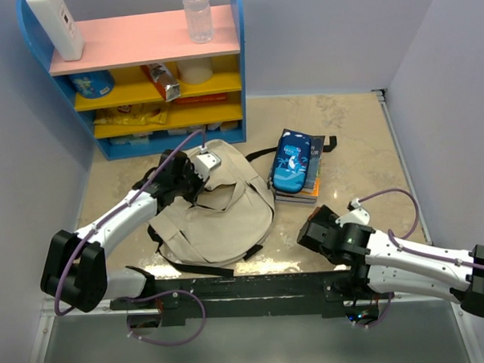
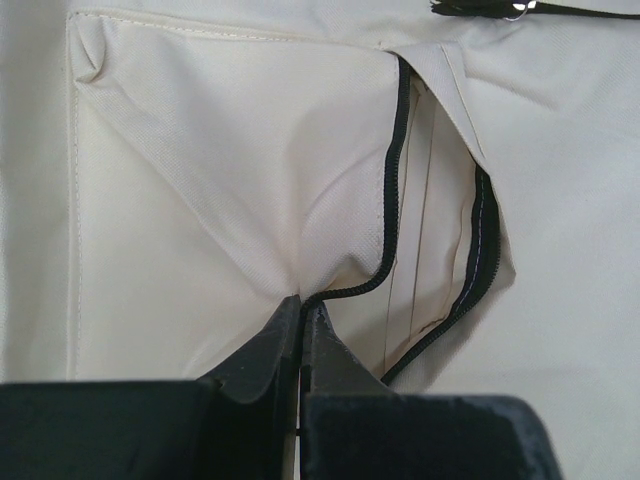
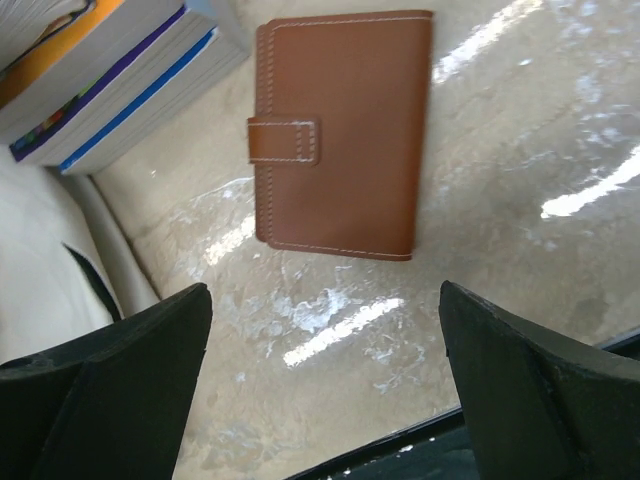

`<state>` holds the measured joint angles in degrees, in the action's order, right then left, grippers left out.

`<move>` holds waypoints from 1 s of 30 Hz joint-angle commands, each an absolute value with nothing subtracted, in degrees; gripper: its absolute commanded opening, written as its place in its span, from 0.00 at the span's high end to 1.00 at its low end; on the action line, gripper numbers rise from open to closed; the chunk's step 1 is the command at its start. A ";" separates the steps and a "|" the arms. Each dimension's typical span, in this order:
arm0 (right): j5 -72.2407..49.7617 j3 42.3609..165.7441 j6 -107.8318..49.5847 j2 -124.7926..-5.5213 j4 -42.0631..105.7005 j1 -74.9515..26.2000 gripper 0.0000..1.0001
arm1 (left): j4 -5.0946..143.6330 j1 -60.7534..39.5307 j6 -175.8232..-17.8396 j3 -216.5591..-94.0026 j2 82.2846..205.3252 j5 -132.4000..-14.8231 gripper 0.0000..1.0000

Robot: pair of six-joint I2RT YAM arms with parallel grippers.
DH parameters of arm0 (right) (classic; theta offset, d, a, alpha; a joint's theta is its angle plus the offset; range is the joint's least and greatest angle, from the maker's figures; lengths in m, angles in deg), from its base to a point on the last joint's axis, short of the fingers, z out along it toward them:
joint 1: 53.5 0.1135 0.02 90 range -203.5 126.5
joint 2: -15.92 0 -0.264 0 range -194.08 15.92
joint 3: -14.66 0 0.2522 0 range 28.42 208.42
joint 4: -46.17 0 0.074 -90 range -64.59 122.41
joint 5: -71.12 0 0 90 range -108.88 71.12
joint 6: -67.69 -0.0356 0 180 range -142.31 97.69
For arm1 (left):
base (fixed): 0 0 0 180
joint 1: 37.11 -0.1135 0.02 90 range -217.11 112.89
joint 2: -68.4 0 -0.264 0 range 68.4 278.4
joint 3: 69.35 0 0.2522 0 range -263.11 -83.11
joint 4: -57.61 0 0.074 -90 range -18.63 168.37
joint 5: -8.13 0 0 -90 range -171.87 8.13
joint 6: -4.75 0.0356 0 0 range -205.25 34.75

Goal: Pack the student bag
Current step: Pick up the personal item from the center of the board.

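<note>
Two weak spots sit close to the student bag (image 1: 219,219), which lies flat on the tabletop (image 1: 356,136), left of centre and just in front of the shelf unit (image 1: 131,43). Your left gripper (image 2: 300,308) is clenched on the cream cloth right at the black zip edge of a partly open pocket. That is a thin pinch, and I judge that a pull could let the fabric slide out of the jaws, or drag the whole soft bag along instead of widening the mouth. Your right gripper (image 3: 322,300) hangs spread wide, holding nothing, above a brown leather wallet (image 3: 340,130) that lies flat near a stack of books (image 3: 110,80). A flat thing on a glossy top may skid away from the fingers if you come down off-centre. A blue pencil case (image 1: 292,162) rests on those books, so a nudge there could tip it off. The tabletop is pale, marbled and streaked with glare, so it is likely slippery. Plain pale walls close in three sides, and the blue, pink and yellow shelf unit stands in the far left corner, carrying a clear bottle (image 1: 197,15) and snack packs (image 1: 131,114).
</note>
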<state>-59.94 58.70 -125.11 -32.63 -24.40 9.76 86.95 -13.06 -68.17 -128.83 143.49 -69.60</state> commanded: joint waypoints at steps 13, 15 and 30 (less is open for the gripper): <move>-70.92 54.88 -126.56 -36.63 -14.46 1.89 0.01 | 86.23 -13.56 -66.53 -134.70 143.19 -68.16 1.00; -70.21 54.70 -123.48 -38.39 -12.51 0.29 0.01 | 86.31 -13.56 -66.53 -134.62 143.19 -68.25 1.00; -60.46 60.32 -107.21 -53.68 -1.15 -10.00 0.02 | 87.46 -13.56 -66.35 -135.58 142.31 -68.51 1.00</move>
<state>-63.22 56.36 -110.34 -52.15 -1.41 -9.76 90.33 -13.10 -67.43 -132.19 143.62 -69.21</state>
